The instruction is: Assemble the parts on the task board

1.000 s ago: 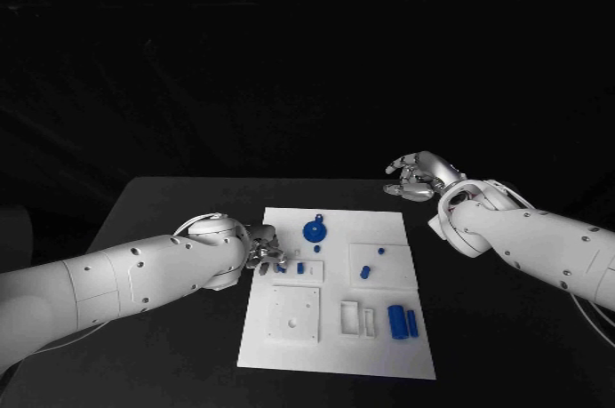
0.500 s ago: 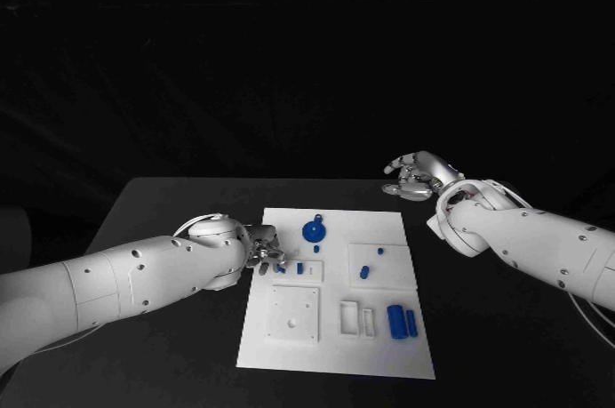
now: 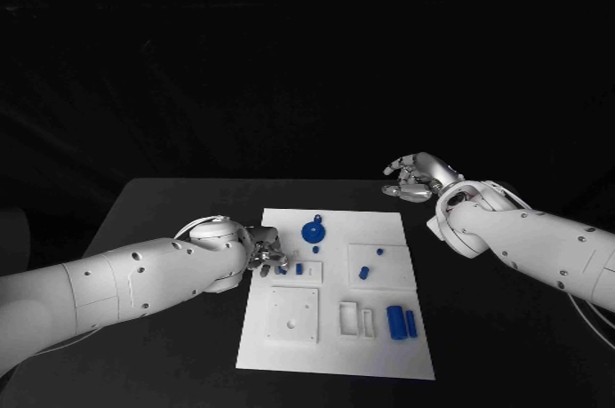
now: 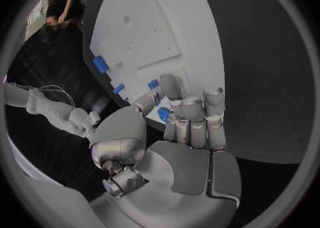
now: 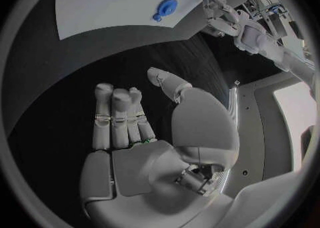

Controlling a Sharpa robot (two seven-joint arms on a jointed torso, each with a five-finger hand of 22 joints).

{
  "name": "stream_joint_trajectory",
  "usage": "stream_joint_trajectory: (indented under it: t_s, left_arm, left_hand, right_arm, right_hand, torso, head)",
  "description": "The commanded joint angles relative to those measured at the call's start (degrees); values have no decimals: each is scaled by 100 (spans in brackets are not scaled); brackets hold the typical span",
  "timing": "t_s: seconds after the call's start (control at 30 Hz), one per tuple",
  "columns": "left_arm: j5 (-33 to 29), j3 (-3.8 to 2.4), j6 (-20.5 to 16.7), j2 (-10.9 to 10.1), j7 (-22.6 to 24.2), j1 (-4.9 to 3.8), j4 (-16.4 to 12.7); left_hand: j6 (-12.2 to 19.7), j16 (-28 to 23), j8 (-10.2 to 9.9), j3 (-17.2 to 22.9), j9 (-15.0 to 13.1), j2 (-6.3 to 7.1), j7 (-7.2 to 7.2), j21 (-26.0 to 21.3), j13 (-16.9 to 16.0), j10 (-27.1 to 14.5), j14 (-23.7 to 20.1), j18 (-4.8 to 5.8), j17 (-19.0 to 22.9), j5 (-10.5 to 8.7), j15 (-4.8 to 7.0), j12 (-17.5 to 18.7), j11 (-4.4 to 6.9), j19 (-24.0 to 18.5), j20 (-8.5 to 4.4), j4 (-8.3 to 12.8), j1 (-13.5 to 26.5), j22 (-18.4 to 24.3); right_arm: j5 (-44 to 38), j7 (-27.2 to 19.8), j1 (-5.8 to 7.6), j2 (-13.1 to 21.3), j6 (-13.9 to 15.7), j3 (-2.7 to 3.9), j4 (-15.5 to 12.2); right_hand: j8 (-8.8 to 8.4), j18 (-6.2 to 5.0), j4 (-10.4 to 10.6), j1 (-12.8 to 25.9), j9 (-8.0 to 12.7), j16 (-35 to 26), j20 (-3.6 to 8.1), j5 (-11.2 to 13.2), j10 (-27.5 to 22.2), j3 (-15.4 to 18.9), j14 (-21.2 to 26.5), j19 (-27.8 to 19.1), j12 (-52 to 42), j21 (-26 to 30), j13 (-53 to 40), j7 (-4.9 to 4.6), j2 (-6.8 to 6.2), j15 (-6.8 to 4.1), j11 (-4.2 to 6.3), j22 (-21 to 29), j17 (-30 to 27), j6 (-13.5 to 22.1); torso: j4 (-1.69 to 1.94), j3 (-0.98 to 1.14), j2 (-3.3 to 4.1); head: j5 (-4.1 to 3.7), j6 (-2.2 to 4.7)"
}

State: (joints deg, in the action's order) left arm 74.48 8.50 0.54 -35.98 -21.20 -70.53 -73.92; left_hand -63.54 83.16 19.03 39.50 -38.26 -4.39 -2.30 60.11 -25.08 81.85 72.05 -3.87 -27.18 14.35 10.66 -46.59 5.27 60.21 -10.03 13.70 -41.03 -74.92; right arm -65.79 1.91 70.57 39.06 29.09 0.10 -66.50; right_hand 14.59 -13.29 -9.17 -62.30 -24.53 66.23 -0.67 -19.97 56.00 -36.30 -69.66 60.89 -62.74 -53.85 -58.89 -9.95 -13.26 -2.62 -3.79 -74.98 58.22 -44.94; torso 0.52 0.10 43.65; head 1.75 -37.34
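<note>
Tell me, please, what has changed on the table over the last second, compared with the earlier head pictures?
Very little. The left hand has stayed almost still at the task board's left edge, its fingers closed around a small blue part. The right hand stays off the board over the black table, holding nothing. The blue disc and the other parts lie where they were.

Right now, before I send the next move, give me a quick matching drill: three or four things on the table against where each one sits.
Things:
1. left silver hand
2. right silver hand
3. round blue disc part
4. pair of long blue cylinder parts

Places:
A. far middle of the white task board
B. off the board, over bare black table beyond its far right corner
C. near right area of the board
D. at the board's left edge

Pairs: 1-D, 2-B, 3-A, 4-C
</note>
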Motion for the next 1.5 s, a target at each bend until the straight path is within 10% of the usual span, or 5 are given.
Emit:
stream_joint_trajectory:
  t_s: [0.03,1.03,1.5]
  left_arm:
    - [63,-1,-94,17,33,3,8]
    - [222,12,-36,27,16,20,25]
    - [189,123,1,-31,17,33,-22]
  left_hand:
    - [-519,30,14,32,-7,-55,175,27,-11,-9,60,-58,-9,23,105,-32,47,25,-566,0,-25,-74]
    - [-531,46,19,33,-6,-53,180,38,-28,-13,70,-58,-21,-13,111,-70,53,32,-564,-28,-17,-77]
    - [-528,50,18,46,-3,-73,183,41,-37,-29,66,-62,-28,-1,114,-92,56,27,-565,-46,-7,-78]
  right_arm:
    - [-24,-34,-8,-6,-54,2,5]
    - [-24,-33,-12,-5,-68,2,7]
    - [-2,-32,-14,7,-98,2,2]
  right_hand:
    - [24,-171,-4,28,9,24,12,-5,-23,25,12,30,-36,17,9,-26,35,-6,13,-106,-7,2]
    - [25,-171,-7,32,10,26,16,-17,-21,29,8,34,-43,16,21,-25,37,-7,13,-106,-10,1]
    - [24,-171,-8,36,10,26,17,-23,-21,33,8,35,-47,16,26,-25,36,-7,14,-106,-12,2]
  torso:
    - [10,0,-3]
    - [0,-6,4]
    - [2,-1,2]
  head:
    - [1,-7]
    - [17,-20]
    - [-6,-47]
